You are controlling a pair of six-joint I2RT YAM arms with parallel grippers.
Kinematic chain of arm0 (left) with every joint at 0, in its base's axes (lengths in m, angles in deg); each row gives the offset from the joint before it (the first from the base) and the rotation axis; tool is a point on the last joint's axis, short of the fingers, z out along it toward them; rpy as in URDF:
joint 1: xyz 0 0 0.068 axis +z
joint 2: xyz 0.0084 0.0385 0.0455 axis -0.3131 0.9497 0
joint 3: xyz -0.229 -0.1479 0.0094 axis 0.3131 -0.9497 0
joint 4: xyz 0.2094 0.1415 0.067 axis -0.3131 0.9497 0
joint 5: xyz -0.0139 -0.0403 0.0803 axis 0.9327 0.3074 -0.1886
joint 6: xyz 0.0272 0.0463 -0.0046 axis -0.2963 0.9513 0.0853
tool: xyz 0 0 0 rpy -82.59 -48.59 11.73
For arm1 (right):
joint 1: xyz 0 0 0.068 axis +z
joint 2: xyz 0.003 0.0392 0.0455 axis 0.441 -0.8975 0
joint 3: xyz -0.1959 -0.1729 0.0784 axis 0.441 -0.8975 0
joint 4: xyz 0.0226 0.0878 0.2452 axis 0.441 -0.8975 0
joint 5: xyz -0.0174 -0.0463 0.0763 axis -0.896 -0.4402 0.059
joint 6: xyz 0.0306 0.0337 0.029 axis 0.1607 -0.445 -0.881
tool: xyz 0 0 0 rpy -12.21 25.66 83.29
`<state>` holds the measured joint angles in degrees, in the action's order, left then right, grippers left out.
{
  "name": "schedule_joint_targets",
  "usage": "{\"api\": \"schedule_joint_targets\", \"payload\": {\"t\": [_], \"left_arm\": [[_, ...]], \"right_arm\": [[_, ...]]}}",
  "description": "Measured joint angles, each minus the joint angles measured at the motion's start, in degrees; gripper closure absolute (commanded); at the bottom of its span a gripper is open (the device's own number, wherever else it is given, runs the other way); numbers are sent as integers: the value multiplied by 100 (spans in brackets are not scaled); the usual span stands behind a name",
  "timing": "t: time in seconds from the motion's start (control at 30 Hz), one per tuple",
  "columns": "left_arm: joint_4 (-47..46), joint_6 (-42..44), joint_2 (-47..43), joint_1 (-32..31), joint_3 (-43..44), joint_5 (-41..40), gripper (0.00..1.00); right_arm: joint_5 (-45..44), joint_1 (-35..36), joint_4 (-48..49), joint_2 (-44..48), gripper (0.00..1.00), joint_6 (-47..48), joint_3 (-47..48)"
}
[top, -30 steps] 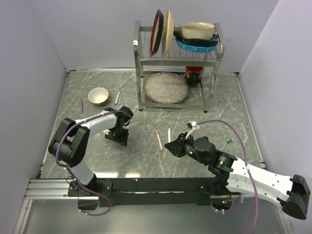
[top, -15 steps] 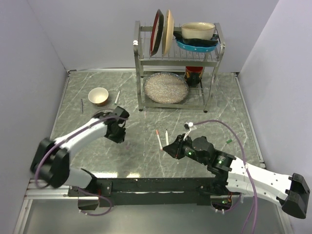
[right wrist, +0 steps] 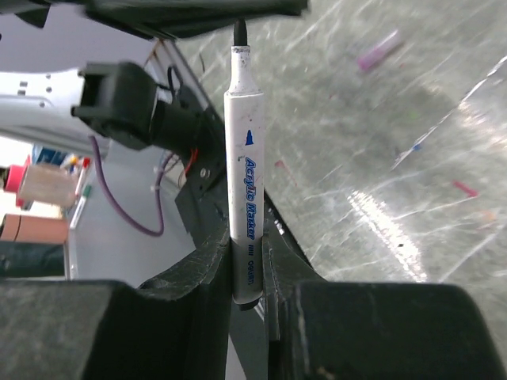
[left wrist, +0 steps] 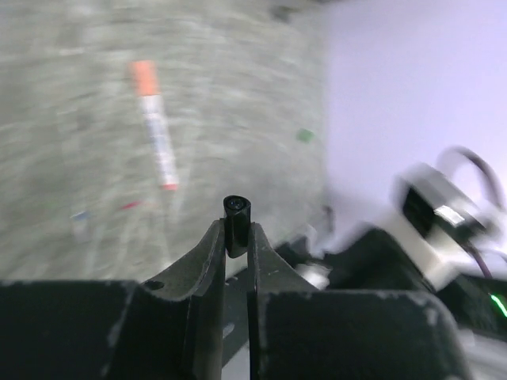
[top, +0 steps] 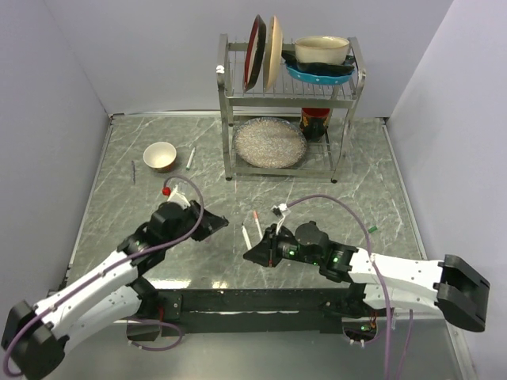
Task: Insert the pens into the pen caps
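My left gripper point(top: 224, 222) is shut on a small dark pen cap point(left wrist: 236, 226), held at the fingertips point(left wrist: 215, 237) with its open end showing. My right gripper point(top: 248, 255) is shut on a white marker pen point(right wrist: 242, 174) by its rear end. The pen's dark tip point(right wrist: 239, 32) points up at the left gripper, just short of it. The held pen also shows in the top view point(top: 245, 237). A second white pen with a red end point(top: 257, 224) lies on the table beside both grippers and also shows in the left wrist view point(left wrist: 156, 131). A small green cap point(top: 371, 229) lies far right.
A metal dish rack point(top: 289, 103) with plates and bowls stands at the back. A tan bowl point(top: 159, 156), a white stick point(top: 190, 157) and a thin dark stick point(top: 134, 171) lie at back left. The side walls are close.
My left arm has swung from the left-middle of the table toward the front centre. My right gripper has moved left with the pen, bringing the pen tip close to the left gripper.
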<state>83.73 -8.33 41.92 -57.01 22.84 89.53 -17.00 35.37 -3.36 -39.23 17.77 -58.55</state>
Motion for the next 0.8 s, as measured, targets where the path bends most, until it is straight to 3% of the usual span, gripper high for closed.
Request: {"api": "schedule_joint_targets", "payload": {"t": [0.37, 0.8], "left_arm": [[-2009, 592, -686, -2, -378, 1082, 99], [-2144, 815, -813, -2, -389, 1132, 99]], "right_arm": [[22, 284, 481, -474, 100, -131, 203], [-83, 310, 581, -461, 100, -195, 216]]}}
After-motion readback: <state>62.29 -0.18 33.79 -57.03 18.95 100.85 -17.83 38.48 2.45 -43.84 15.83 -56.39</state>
